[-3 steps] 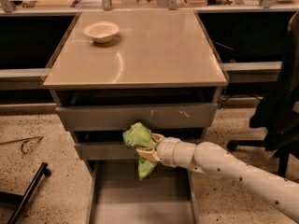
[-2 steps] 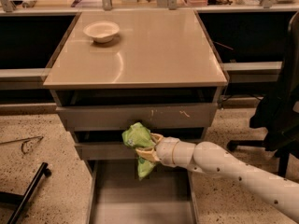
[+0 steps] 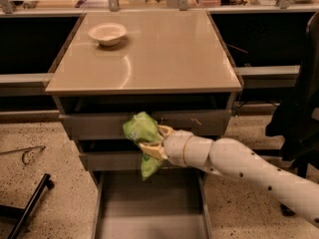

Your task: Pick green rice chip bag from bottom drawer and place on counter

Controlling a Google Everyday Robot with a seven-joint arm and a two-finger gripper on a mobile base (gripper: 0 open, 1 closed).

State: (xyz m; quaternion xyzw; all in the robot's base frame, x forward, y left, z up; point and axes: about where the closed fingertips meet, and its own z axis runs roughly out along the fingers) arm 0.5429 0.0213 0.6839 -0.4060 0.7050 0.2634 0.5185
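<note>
Beige counter (image 3: 149, 59) on top, bottom drawer (image 3: 149, 208) open below with grey floor showing, white arm (image 3: 249, 166) reaching in from right. Gripper (image 3: 152, 141) pinched tight on middle of green rice chip bag (image 3: 141, 129), held in air against upper drawer fronts, above open drawer. Bag long axis near vertical, lower end dangling; print unreadable; crumpled light-green foil. White bowl (image 3: 107, 33) at counter's back-left.
</note>
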